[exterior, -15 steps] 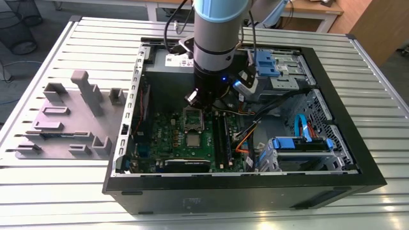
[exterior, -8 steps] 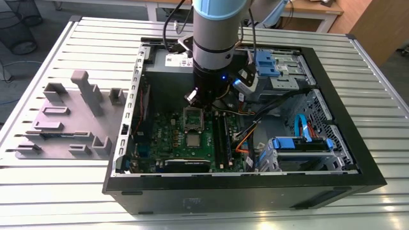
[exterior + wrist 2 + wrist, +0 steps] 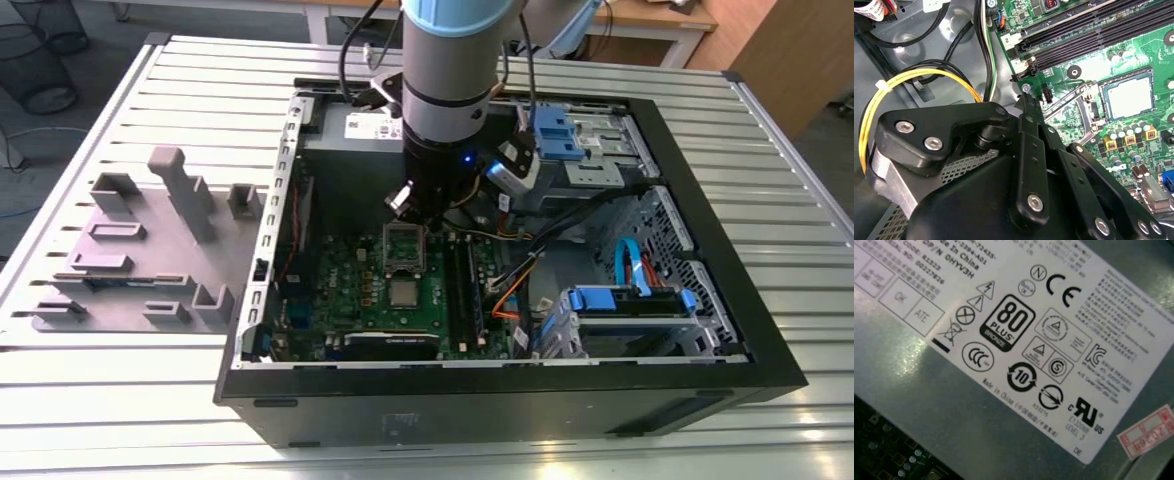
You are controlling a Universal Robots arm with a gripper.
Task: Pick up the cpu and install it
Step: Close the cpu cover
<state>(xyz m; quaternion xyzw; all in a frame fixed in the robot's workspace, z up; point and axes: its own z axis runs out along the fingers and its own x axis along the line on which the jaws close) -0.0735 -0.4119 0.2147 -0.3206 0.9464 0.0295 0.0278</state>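
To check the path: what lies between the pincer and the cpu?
The hinged metal socket frame lies between pincer and cpu, in the exterior view.

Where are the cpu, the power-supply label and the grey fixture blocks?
cpu point(image 3: 1128, 97): second wrist view, middle of its silvery top.
power-supply label point(image 3: 1019, 340): first wrist view, middle of the white sticker.
grey fixture blocks point(image 3: 187, 205): exterior view, the tall upright block.

I log a slatted metal table point(image 3: 120, 400) carrying two items: an open black computer case point(image 3: 507, 400) directly below the gripper point(image 3: 414, 216), and a grey fixture plate point(image 3: 134, 255) well apart from the gripper, toward the exterior view's left.
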